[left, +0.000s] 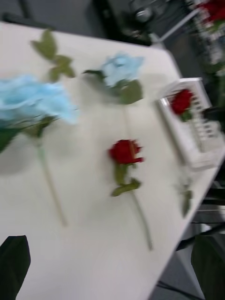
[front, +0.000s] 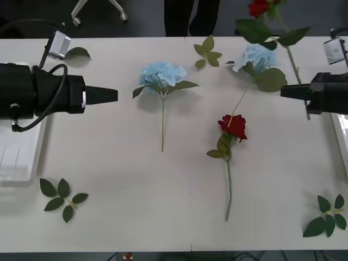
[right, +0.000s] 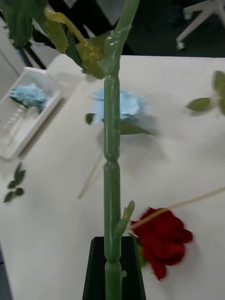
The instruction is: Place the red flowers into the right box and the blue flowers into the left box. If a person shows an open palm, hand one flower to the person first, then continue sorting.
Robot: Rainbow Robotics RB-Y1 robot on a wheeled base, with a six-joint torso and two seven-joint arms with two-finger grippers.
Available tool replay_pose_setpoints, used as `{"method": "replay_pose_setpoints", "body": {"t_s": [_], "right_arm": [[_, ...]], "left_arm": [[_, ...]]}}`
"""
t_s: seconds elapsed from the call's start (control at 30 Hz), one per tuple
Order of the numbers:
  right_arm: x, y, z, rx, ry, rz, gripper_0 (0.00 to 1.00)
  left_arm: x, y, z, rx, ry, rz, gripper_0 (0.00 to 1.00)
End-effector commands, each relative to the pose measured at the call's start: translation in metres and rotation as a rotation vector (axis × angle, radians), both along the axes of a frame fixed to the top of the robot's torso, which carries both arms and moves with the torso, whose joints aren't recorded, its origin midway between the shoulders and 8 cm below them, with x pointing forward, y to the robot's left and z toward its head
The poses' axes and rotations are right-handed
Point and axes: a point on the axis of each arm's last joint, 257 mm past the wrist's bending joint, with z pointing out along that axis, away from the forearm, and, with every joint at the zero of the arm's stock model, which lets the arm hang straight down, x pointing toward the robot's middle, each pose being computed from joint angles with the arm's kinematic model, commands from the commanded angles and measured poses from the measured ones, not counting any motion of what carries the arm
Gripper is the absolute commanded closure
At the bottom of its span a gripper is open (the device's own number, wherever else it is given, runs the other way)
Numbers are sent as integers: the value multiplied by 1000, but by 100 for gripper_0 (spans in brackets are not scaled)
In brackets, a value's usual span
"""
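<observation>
Right end effector (front: 291, 91) is seen in the front view pinched on the stem of a red rose (front: 259, 7), lifted at the far right; the right box (front: 342, 138) lies just beside and nearer, so a short carry is judged enough. On the counter (front: 119, 185) a second rose (front: 234, 126) lies with its stem running near-far. From the right wrist, the gripped stem (right: 111, 154) is seen upright. From the left wrist, the left end effector (left: 108, 262) is spread, idle at the left.
</observation>
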Motion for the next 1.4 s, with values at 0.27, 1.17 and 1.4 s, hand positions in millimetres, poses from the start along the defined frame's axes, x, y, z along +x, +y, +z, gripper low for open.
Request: {"method": "replay_pose_setpoints", "body": {"t_s": [0.27,1.17,1.4], "right_arm": [[28,-180,-18,-297,59,-368,100],[-59,-457,-74,-715,186,-831,100],[-62,-462,-97,-755,184,-843,100]], "left_arm": [[61,41,-74,334,74,324,0],[142,-109,-133,453,-172,469,0],[155,-118,-147,496,-225,445,0]]}}
